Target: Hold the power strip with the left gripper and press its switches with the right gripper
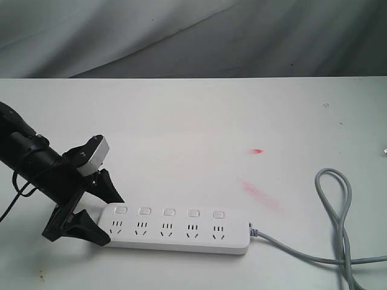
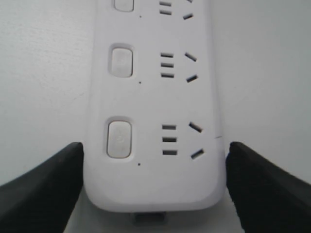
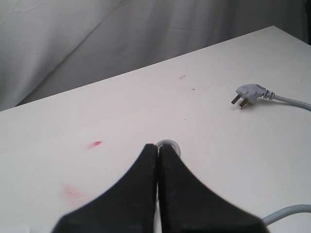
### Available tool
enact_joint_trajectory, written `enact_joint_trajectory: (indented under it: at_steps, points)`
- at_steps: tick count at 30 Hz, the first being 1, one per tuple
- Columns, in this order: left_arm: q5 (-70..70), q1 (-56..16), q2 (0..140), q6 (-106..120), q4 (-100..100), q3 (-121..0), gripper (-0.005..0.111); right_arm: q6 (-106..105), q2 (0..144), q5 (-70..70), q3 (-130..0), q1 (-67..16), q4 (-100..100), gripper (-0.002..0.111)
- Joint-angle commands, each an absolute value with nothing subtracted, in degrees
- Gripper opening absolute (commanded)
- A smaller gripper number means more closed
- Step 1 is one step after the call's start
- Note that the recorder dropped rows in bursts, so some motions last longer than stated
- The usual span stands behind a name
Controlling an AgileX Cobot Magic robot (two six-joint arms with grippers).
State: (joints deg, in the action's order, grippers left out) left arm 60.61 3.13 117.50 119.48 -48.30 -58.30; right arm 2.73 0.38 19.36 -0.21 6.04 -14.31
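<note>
The white power strip (image 1: 178, 229) lies along the table's front edge, and its five switches (image 1: 169, 212) form a row above the sockets. Its grey cord (image 1: 338, 208) loops off to the right. My left gripper (image 1: 109, 211) straddles the strip's left end, one black finger behind it and one in front. In the left wrist view the fingers (image 2: 58, 179) sit against both long sides of the power strip (image 2: 155, 184), near the end switch (image 2: 119, 139). My right gripper (image 3: 158, 146) is shut and empty above bare table; it is out of the exterior view.
The cord's plug (image 3: 250, 94) lies on the table far from the right gripper. A bend of the grey cord shows just past its tips. Red smears (image 1: 261, 194) mark the table behind the strip. A grey cloth backdrop (image 1: 193, 36) hangs beyond the far edge.
</note>
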Motion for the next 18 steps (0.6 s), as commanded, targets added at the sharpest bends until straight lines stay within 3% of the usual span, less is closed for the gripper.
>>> enact_joint_trajectory:
  at_steps: [1,18]
  points:
    - [59.91,2.76,117.55,119.97,-47.14,-57.98,0.0,2.71,0.0,19.49,0.0,6.22,-14.36,0.0]
    - [59.91,2.76,117.55,119.97,-47.14,-57.98,0.0,-7.09,0.0,19.49,0.0,6.22,-6.73,0.0]
